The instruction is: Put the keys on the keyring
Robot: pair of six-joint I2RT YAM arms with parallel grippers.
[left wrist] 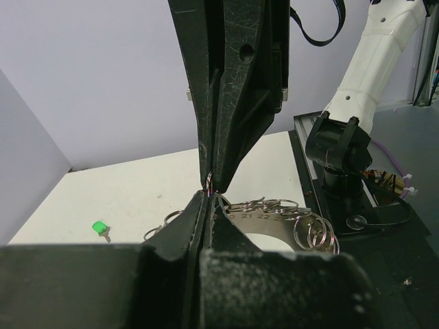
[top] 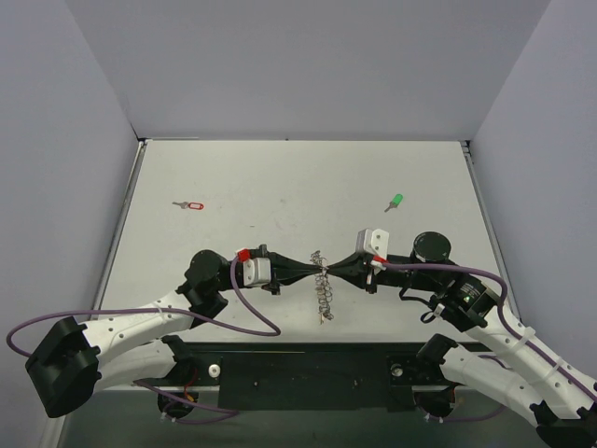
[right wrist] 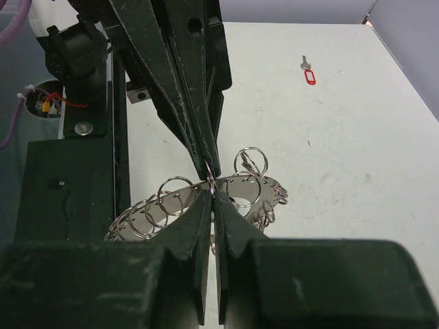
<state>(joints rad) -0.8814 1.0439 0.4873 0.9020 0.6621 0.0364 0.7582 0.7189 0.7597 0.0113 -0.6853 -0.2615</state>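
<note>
- My left tool [top: 306, 270] and right tool [top: 338, 271] were fully closed, tip to tip, each pinching a small loop of the keyring [top: 324, 294] by the middle of the surface's [top: 280, 177] near edge.
- The green-headed key [top: 395, 201] lay far-right, nearer my right tool. The red-tagged key [top: 191, 205] lay far-left, nearer my left.
- I read "21 22" stamped on the keyring.

High above and behind the keyring [top: 323, 283], a fixed camera looks down on it from afar. The two wrist cameras sit close on the keyring's left and right, facing each other; all three views share it.
</note>
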